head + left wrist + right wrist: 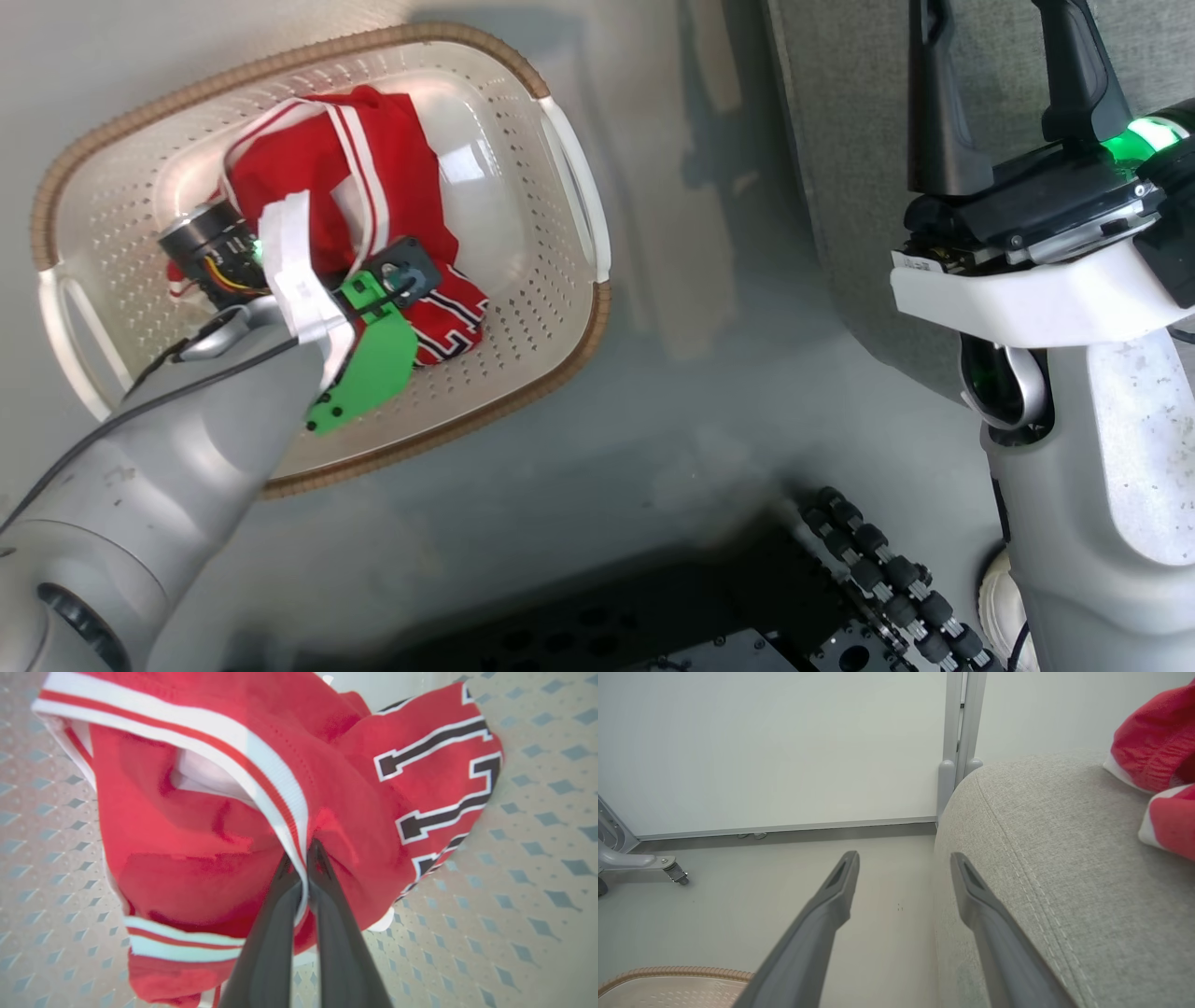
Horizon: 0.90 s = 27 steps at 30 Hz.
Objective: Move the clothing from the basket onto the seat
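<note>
Dark fingers (271, 933) of my left gripper (306, 851) were pressed almost together, pinching a fold of the jersey (196, 849) right at its striped trim (261, 760). That hold worried me. It sat on a thin band of edging rather than a good bunch of cloth, so I judged the fabric could slide out as soon as the arm took the weight. Most of the garment hung loose around the pinch, and a trailing corner might have caught on the rim or a handle of the basket (280, 65) and dragged that light tub along, or dropped onto the floor (714, 905) on the way across. The jersey itself was a crumpled red heap, its trim white with a red line through it, and it had blocky black lettering (439, 751) outlined in white. It lay inside the basket over the perforated bottom, and I could not tell whether it had come clear of it. My right gripper (904, 858) held nothing, its fingers spread wide beside the rounded edge of the seat (1064, 882). On that grey cushion a red garment (1153, 737) with a white hem was already lying.
</note>
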Motion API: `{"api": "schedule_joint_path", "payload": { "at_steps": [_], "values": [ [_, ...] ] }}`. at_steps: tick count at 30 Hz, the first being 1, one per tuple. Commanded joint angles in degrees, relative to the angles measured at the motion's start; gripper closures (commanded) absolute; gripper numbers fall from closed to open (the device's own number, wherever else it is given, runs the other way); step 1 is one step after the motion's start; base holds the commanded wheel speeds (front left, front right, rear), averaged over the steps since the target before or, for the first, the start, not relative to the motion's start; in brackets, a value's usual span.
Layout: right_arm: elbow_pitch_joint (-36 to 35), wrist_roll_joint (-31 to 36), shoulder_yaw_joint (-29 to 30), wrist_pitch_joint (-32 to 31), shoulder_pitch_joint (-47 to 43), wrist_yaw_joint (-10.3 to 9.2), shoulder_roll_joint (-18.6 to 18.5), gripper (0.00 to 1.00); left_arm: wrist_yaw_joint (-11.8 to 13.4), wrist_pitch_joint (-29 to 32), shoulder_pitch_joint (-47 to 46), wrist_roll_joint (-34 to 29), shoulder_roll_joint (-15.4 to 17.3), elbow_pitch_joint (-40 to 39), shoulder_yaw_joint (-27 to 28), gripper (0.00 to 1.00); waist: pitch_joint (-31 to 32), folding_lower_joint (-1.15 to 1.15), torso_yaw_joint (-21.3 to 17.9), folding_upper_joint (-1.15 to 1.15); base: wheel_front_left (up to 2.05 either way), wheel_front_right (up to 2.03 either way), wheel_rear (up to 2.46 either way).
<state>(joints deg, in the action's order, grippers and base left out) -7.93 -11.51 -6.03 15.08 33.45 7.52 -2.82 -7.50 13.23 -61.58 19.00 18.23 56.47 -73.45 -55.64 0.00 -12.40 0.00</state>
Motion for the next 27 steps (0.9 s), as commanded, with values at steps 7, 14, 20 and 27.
{"api": "schedule_joint_path", "payload": {
  "at_steps": [7,14,20,27],
  "values": [
    [1.65,1.1,0.66,0.14,-1.37,-0.06,-0.14,0.0,0.08,-6.19,2.56,1.66,-2.29,-1.21,0.03,1.0,6.68,0.0,2.49,0.0,0.0,0.0,0.0],
    [3.65,2.43,1.63,0.14,-3.69,-0.06,-0.15,0.0,0.08,-12.95,4.79,5.26,-4.59,-1.88,0.01,1.0,13.43,0.0,5.05,0.0,0.0,0.0,0.0],
    [5.1,3.76,2.46,0.14,-6.3,-0.06,-0.19,0.0,0.08,-18.45,7.19,7.4,-6.27,-2.01,0.02,1.0,19.05,0.0,7.64,0.0,0.0,0.0,0.0],
    [6.58,4.42,2.82,0.14,-9.86,-0.05,-0.76,0.0,0.08,-24.73,9.02,11.5,-7.45,-2.04,0.02,1.0,25.47,0.0,10.37,0.0,0.0,0.0,0.0]
  ]
}}
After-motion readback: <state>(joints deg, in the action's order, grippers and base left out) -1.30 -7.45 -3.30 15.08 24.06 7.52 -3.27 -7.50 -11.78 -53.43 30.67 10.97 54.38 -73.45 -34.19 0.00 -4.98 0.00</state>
